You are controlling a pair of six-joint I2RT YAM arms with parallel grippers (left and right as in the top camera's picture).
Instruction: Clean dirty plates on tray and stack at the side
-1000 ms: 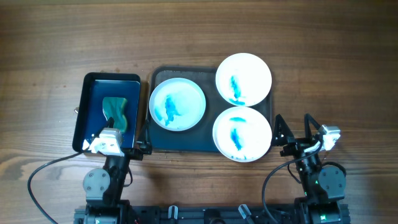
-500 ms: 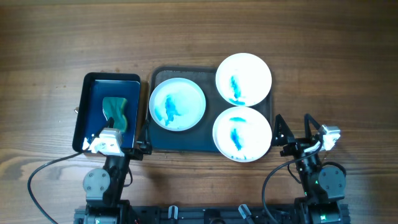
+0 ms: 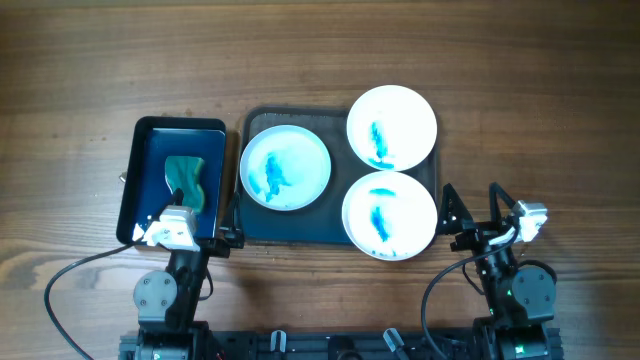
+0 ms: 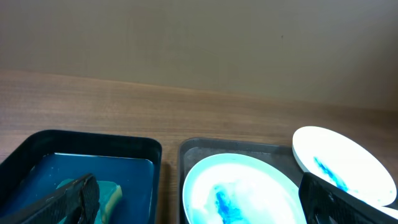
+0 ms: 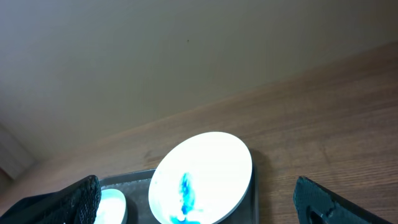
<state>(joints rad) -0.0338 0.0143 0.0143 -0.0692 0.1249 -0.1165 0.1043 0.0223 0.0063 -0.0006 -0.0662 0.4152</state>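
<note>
Three white plates with blue smears lie on the dark tray (image 3: 300, 226): a left one (image 3: 285, 168), a far right one (image 3: 391, 126) and a near right one (image 3: 389, 216). My left gripper (image 3: 205, 216) is open and empty at the near edge, between the sponge tray and the plate tray. The left wrist view shows the left plate (image 4: 239, 193) and a right plate (image 4: 339, 163) beyond the open gripper (image 4: 199, 204). My right gripper (image 3: 472, 205) is open and empty, right of the near right plate. The right wrist view shows two plates (image 5: 202, 174) ahead of the gripper (image 5: 199, 208).
A narrower dark blue tray (image 3: 140, 180) holding a teal sponge (image 3: 186, 180) sits left of the plate tray; it also shows in the left wrist view (image 4: 93, 146) with the sponge (image 4: 111, 193). Bare wooden table (image 3: 540, 120) surrounds both trays.
</note>
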